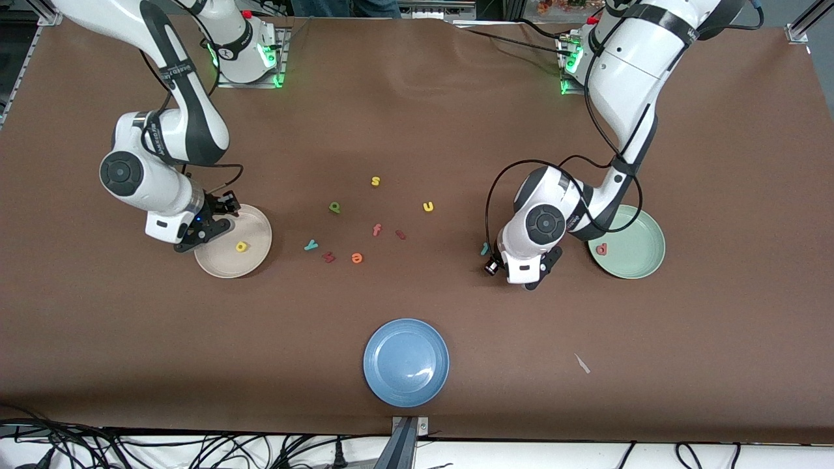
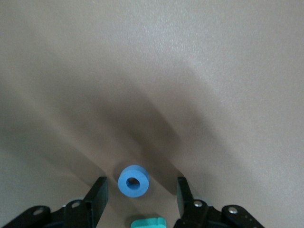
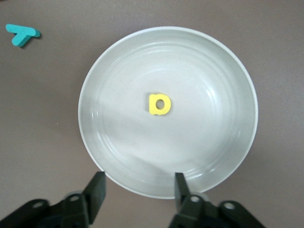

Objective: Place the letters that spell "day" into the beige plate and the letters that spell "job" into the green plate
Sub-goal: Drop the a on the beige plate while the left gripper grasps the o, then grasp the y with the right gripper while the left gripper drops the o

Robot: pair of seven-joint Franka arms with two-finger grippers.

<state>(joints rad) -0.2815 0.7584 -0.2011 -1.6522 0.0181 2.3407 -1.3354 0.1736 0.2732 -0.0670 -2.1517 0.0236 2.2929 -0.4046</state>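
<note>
The blue ring "o" lies on the brown table between the fingers of my open left gripper, with a gap on each side. The teal "j" lies right beside that hand, which hides the "o" in the front view. The green plate holds the salmon-red letter. My right gripper stands open and empty over the rim of the beige plate, where the yellow letter lies. The teal "y" and the green letter lie mid-table.
A yellow "s", yellow "u", red "f", orange "e" and two dark red letters are scattered mid-table. A blue plate sits nearest the front camera. A white scrap lies beside it.
</note>
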